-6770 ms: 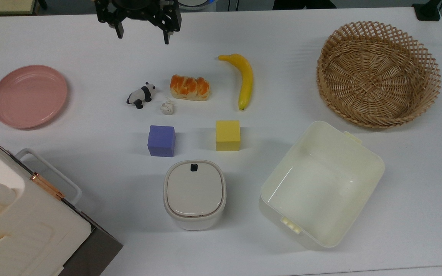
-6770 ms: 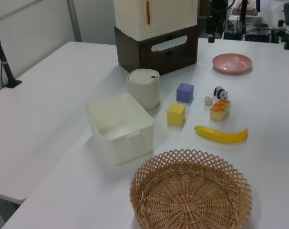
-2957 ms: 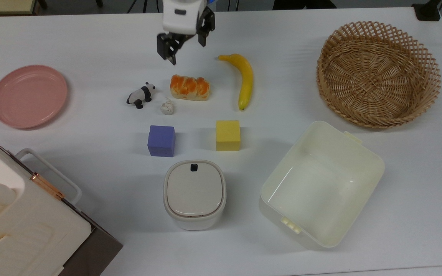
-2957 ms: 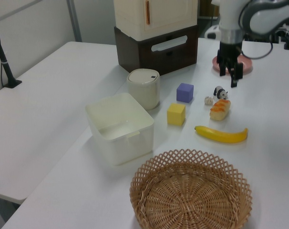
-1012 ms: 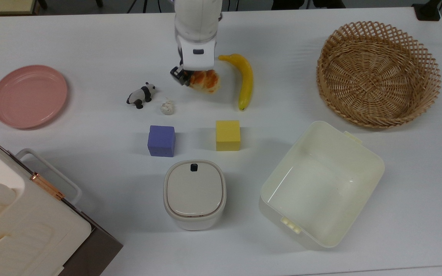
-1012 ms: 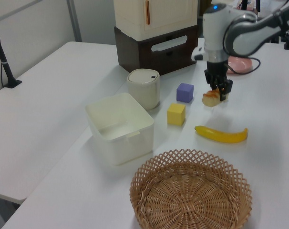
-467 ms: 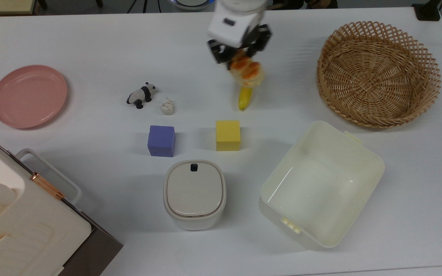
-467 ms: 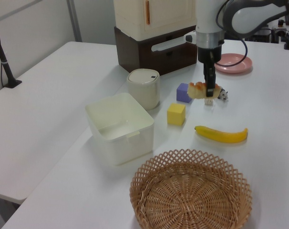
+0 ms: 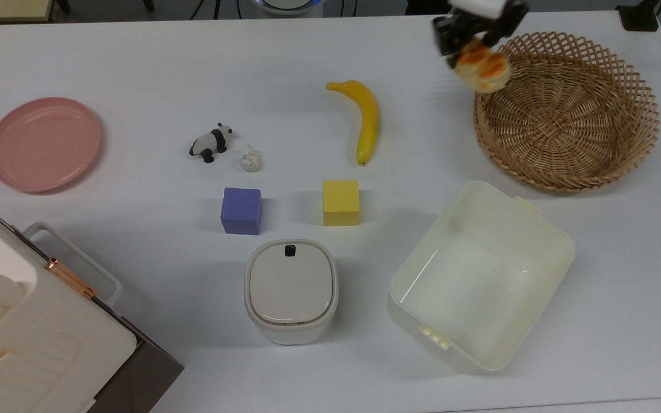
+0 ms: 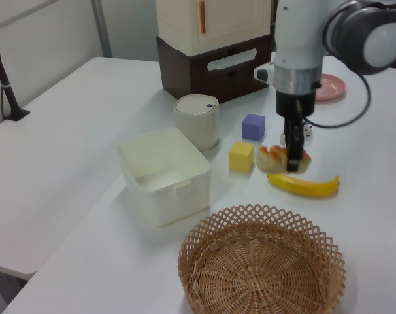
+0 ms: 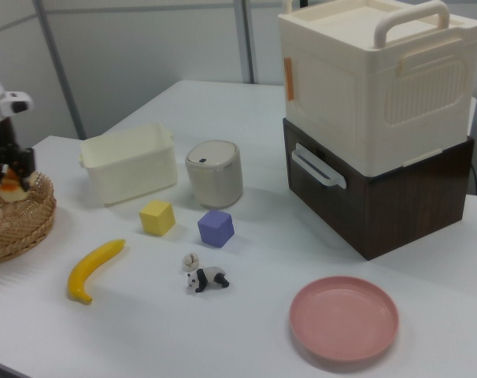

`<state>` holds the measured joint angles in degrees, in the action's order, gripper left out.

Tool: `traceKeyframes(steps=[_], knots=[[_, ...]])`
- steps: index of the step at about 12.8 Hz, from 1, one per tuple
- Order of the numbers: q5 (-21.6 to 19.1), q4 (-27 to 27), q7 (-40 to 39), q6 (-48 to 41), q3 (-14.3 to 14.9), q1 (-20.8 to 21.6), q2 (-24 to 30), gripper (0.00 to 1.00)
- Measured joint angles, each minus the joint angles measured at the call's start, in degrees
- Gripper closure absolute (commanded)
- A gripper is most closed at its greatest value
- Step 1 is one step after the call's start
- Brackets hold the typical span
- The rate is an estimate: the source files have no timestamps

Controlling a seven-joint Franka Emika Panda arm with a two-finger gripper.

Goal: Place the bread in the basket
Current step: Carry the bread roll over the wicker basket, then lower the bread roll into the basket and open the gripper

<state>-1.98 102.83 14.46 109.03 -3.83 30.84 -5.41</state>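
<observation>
Bread [image 9: 484, 67] clamped in end effector [image 9: 470, 35], overlapping basket [image 9: 566, 109] rim in top view

No legible text, label, brand, number or sign on anything in view.

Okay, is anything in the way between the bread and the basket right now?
Nothing visible. The gripper holds the bread in the air at the basket rim; the basket's bottom is bare.

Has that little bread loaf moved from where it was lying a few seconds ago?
Yes. The bread, held in the gripper, went toward the top view's right, past the banana to the basket rim.
</observation>
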Motion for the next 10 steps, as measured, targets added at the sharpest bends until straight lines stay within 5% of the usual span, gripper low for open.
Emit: traceKeyframes(steps=[4,6,7,10], knots=[[-0.2,-1.0,2.6,3.7,-0.1,9.2,-3.4,0.35],[-0.2,-1.3,3.1,8.6,0.0,12.0,-6.0,0.19],[-0.2,-1.4,3.1,10.3,0.0,12.6,-7.0,0.00],[-0.2,-2.1,3.1,11.7,0.0,12.9,-8.2,0.00]])
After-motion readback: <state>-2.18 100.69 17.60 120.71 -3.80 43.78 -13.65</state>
